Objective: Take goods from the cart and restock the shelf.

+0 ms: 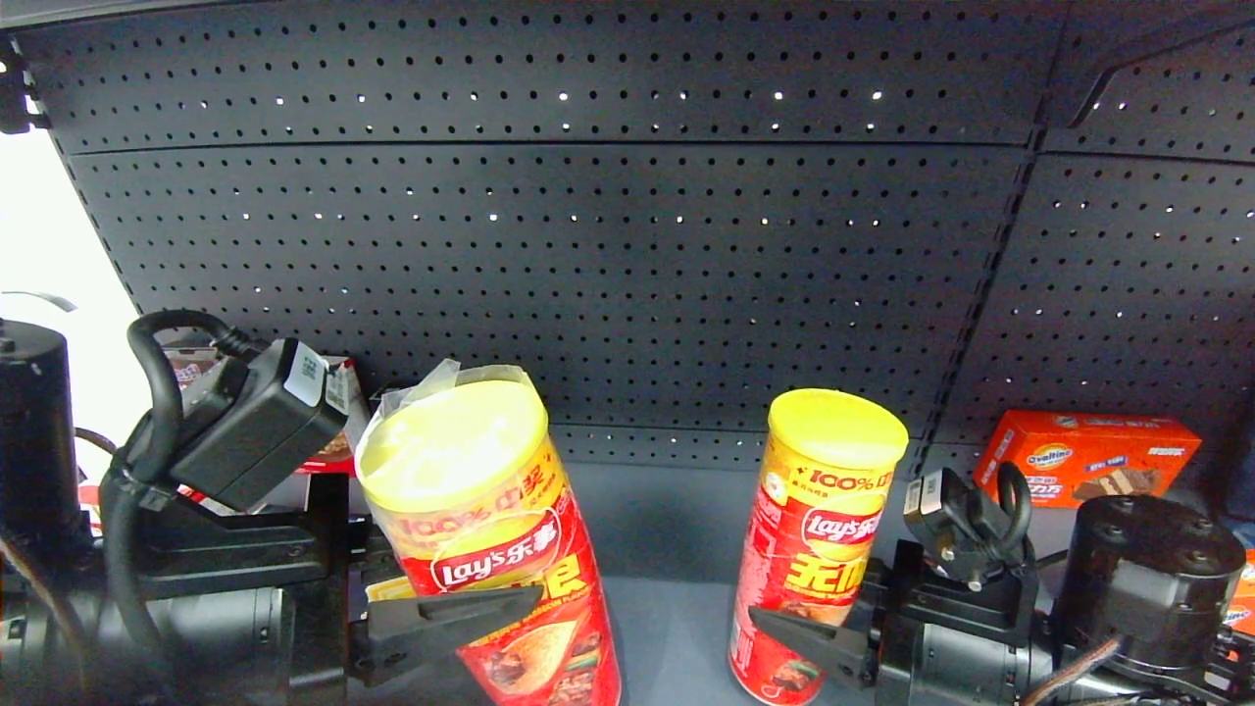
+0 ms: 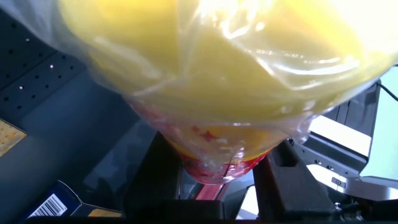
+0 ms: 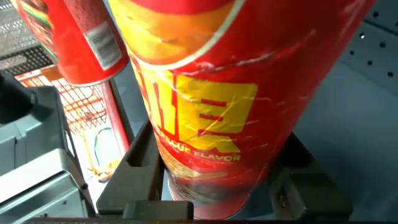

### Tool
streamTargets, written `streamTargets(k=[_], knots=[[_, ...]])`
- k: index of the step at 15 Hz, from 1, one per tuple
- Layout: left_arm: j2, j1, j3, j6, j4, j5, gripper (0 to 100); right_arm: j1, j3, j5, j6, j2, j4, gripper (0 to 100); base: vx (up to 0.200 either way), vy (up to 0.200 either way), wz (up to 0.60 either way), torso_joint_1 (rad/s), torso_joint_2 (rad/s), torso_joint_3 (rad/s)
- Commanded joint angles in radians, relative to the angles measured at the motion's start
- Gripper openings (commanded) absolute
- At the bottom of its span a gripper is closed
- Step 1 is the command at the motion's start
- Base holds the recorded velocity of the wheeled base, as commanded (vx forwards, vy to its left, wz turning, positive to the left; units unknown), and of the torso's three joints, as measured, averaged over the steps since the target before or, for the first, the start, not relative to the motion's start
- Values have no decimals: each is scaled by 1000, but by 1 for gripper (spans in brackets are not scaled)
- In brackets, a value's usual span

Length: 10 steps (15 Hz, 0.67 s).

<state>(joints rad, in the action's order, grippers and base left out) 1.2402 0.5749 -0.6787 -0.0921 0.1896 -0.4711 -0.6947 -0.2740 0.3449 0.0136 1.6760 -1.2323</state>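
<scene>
Left chip can (image 1: 485,529): clamped in left fingers (image 1: 451,610) | right chip can (image 1: 824,510): clamped in right fingers (image 1: 809,637)

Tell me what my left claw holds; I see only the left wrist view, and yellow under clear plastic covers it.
Observer: The left claw is shut on a yellow-lidded chip can with loose clear film over its top.
Operator: Is the other arm free?
Observer: No, the right claw is shut on a second chip can, without film.
Operator: Anything on the shelf?
Observer: An orange box lies to the right, apart from both cans.
</scene>
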Motion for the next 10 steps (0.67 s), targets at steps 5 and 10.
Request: streamTargets(k=[5,10], knots=[[1,-6,5,0,1,0,0,-9,1,0,-4,110,-88,0,0,0,0,0,0,0],[-4,-7,13,0,-1,0,0,-23,3,0,-6,117,-90,0,0,0,0,0,0,0]])
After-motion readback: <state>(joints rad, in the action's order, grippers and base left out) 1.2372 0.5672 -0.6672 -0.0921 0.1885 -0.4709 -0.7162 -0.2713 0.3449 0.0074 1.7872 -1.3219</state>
